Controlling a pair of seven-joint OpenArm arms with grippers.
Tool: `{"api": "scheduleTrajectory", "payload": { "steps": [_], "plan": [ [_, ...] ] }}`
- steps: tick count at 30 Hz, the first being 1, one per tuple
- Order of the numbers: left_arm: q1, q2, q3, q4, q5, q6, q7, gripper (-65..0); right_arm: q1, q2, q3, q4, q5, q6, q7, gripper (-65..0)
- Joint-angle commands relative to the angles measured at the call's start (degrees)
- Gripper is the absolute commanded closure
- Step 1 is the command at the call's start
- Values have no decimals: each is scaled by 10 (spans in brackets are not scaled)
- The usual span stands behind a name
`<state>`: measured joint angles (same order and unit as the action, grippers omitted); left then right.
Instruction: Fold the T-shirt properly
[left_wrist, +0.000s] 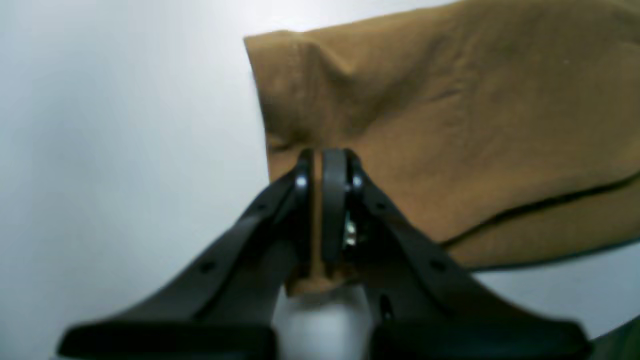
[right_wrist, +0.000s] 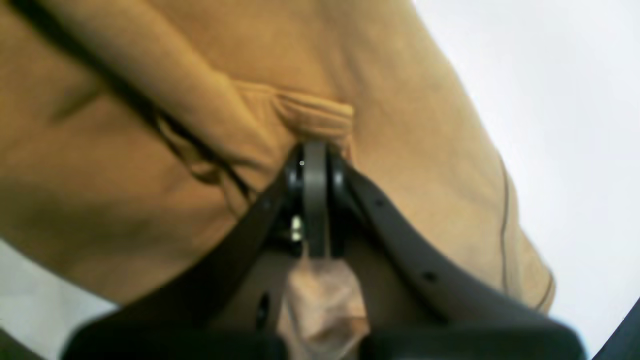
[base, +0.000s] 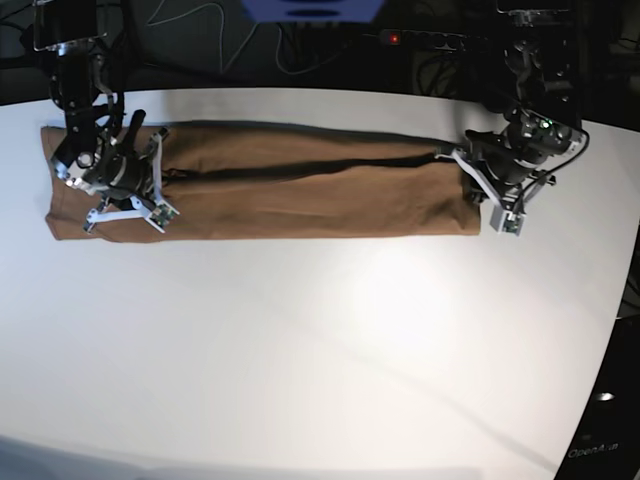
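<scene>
The T-shirt (base: 300, 195) is laid out as a long, narrow tan band across the far part of the white table (base: 330, 340), already folded lengthwise, with a dark seam line running along its middle. At the band's right end in the base view the left gripper (left_wrist: 320, 160) is clamped on the cloth — in the left wrist view a thin edge of fabric is seen pinched between the closed fingers. At the left end the right gripper (right_wrist: 315, 155) is shut on a bunched pleat of fabric, with a pale scrap, possibly the tag, seen below the fingers. The next fold is judged to be an end-to-end one, and here the risks are gathered: only a small bite of thin cloth is held on each side, so a slip is likely if either end is lifted too quickly. If just the top layer is caught on the left, the lower layers could be left behind and the lengthwise fold pulled open. Uneven lifting by the two arms could twist the band — and a crooked, wrinkled stack would be produced.
</scene>
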<state>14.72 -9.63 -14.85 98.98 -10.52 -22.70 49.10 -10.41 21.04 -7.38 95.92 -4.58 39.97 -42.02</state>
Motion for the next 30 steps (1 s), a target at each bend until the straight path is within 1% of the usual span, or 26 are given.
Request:
{"api": "scheduleTrajectory", "payload": {
  "steps": [1, 4, 8, 11, 13, 17, 20, 23, 27, 30],
  "plan": [
    [-4, -4, -2, 12, -5, -3, -8, -26, 2, 8, 1, 19, -2, 0, -4, -1],
    [-5, -4, -2, 10, -5, -3, -8, -26, -4, 20, 7, 56, -15, 0, -7, -1],
    [-5, -4, -2, 10, -5, -3, -8, -26, -21, 21, 8, 96, -96, 0, -7, -1],
    [-5, -4, -2, 15, -5, -3, -8, -26, -30, 21, 9, 108, -121, 0, -7, -1],
    [-5, -4, -2, 15, -5, -3, -8, -26, -33, 21, 14, 106, -120, 0, -7, -1],
    [-2, -4, -3, 20, -7, -3, -8, -26, -32, 10, 49, 78, -119, 0, 0, -1],
    [-2, -4, -3, 29, -6, -3, -8, -26, -23, 11, 74, 60, -118, 0, 14, -1],
    [-1, -4, -3, 33, -6, -3, -7, -26, -14, 13, 101, 32, -118, 0, 21, -1],
    [-1, -4, -3, 32, -6, -3, -7, -26, -4, 29, 130, -8, -101, 0, 38, -1],
    [-1, -4, -3, 31, -6, -3, -7, -26, 3, 30, 146, -19, -101, 0, 39, -1]
  ]
}}
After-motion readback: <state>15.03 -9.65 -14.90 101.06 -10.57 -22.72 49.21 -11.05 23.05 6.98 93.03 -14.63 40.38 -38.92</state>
